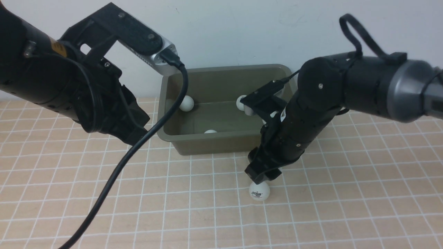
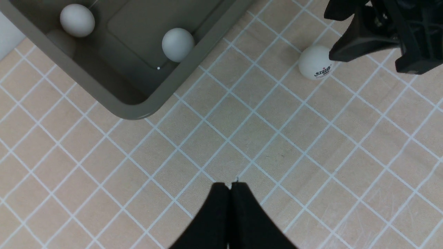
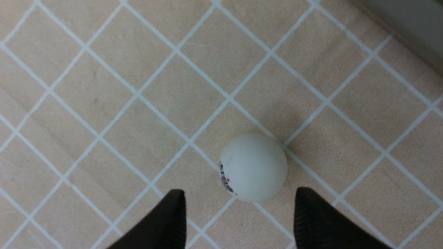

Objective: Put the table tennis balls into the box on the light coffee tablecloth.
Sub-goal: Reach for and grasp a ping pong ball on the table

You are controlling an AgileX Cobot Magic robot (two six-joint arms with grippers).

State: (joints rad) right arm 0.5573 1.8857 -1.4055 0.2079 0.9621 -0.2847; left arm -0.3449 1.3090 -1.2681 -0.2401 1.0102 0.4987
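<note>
At the left, over the light peach-tan tablecloth with thin white grid lines covering the worktop: black left arm held high, left jaws pressed shut on nothing. In the middle, at the back of the cloth: rectangular olive-green plastic box holding small white matte table tennis balls, three showing plainly, perhaps more hidden behind the right arm. Right of centre, just in front of the box: one loose white ball with a dark printed logo resting on the cloth, directly beneath the black right arm, right jaws spread wide and empty, tips just short of it, not yet around it. Judged step: reaching for what looks like the last ball outside, task nearly done. Next, probably: lower until the tips straddle the ball's middle, close gently to avoid squirting it away, lift, carry over the rim, release.
</note>
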